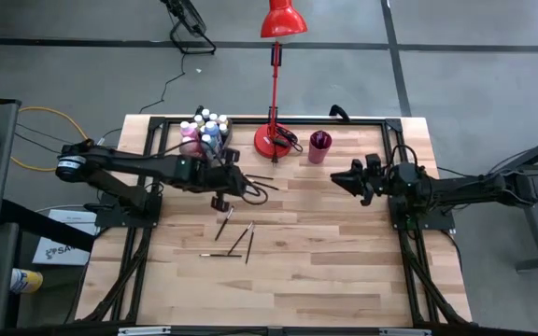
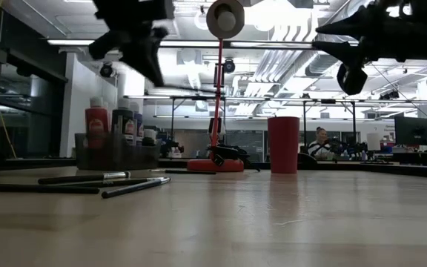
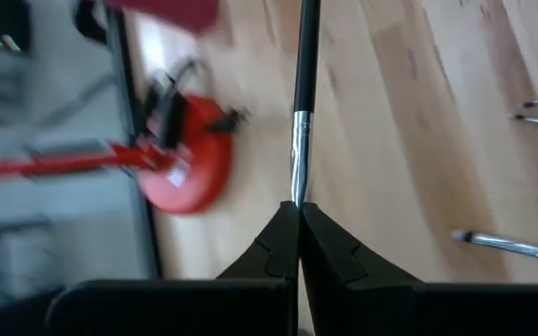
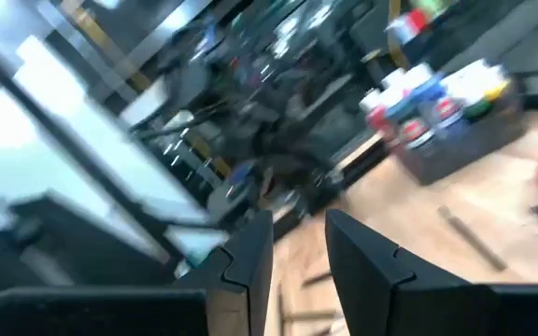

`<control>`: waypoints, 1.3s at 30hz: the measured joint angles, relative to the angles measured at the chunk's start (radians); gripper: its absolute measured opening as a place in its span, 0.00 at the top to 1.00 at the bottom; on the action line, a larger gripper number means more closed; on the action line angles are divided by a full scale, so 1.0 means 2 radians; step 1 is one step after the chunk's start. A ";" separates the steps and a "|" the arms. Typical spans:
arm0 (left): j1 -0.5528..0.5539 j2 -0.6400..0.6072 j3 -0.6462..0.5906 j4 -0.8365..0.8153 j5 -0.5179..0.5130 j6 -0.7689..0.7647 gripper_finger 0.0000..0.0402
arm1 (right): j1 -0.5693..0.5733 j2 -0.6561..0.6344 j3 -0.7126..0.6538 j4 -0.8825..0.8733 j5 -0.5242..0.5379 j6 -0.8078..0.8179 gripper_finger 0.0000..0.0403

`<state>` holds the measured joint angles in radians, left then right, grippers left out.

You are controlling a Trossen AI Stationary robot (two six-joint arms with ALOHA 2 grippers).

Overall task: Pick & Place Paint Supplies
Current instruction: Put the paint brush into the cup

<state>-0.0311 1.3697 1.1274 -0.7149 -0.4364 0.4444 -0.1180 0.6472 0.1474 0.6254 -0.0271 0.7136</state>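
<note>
Black paintbrush is pinched by its tip in the closed left gripper, near the red lamp base. Could swing loose and drop. Right gripper is slightly parted, empty.

The left gripper held a paintbrush above the table; loose brushes lay nearby.

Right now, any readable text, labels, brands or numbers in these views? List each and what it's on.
"SA": start of a dark print on the white box on the floor left of the table; the rest is cut off.
Paint bottles in the bin: labels too small and blurred to read.
Red lamp, dark red cup, paintbrushes: no readable marking.
</note>
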 joint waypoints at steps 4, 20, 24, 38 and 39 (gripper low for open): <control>-0.001 0.000 0.027 0.006 -0.011 0.094 1.00 | -0.001 0.000 0.016 -0.015 0.012 0.025 0.76; -0.001 -0.001 0.068 0.130 -0.050 0.528 1.00 | -0.070 0.204 0.299 -0.278 -0.148 -0.100 0.68; -0.001 -0.001 0.068 0.153 -0.050 0.573 1.00 | -0.088 0.267 0.344 -0.278 -0.158 -0.110 0.55; -0.001 -0.001 0.068 0.151 -0.053 0.606 1.00 | -0.103 0.443 0.471 -0.271 -0.205 -0.139 0.42; -0.001 -0.001 0.068 0.150 -0.053 0.606 1.00 | -0.104 0.449 0.477 -0.269 -0.212 -0.139 0.43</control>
<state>-0.0330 1.3684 1.2636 -0.4143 -0.5424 1.6566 -0.3265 1.5455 1.1011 0.0874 -0.4519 0.4364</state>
